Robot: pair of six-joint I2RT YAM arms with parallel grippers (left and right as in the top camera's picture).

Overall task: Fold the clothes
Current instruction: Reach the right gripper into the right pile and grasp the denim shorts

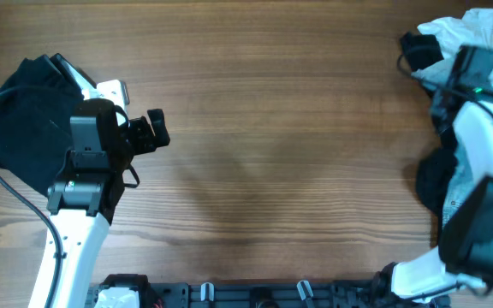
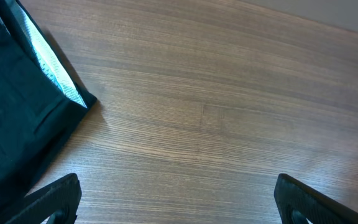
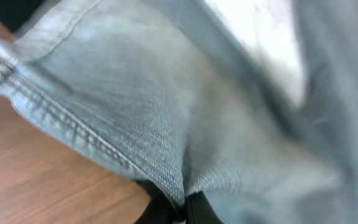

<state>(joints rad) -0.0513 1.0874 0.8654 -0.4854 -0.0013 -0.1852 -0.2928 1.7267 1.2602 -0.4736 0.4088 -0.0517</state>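
Denim shorts lie at the overhead frame's upper right, a fold pinched in the right gripper. Left gripper hangs spread above the tabletop. Such a thin pinch could slip, or drag the white shirt along.

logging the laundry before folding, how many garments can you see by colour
black garments: 2, one at each side of the table
light-blue denim: 1
white cloth: 1
total: 4 in view; the pile at the right may hide more
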